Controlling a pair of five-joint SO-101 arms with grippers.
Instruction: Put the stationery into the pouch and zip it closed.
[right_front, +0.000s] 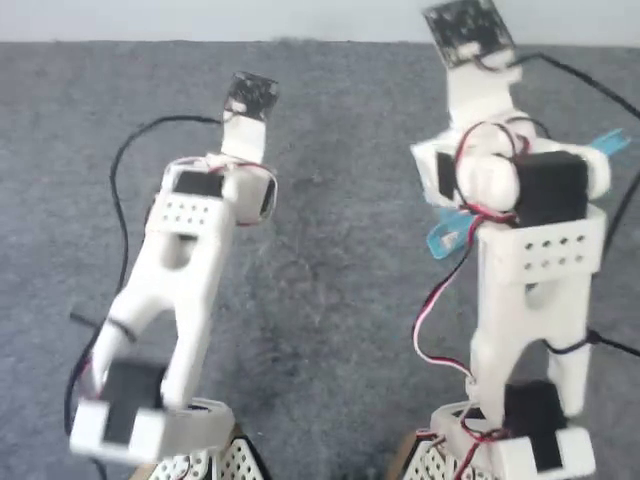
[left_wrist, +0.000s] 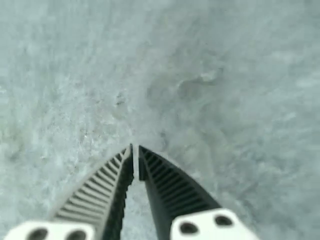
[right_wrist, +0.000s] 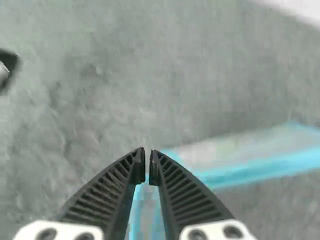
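left hand (left_wrist: 136, 148): pressed together tip to tip, nothing pinched; poised over the bare grey worktop (left_wrist: 215, 75).
right hand (right_wrist: 146, 152): also pressed together; tips at one end of the pouch (right_wrist: 235, 152); cannot tell whether touching it.
pouch: pale blue and see-through, with a brighter blue edge; seen against the worktop beneath the right arm (right_front: 535, 250); in the high view, peeking out on both sides of that arm.
left arm (right_front: 185, 260): stretched out over the worktop beside the right arm, well apart from the pouch.
worktop: grey, rough like carpet, running back to a pale strip at the far edge.
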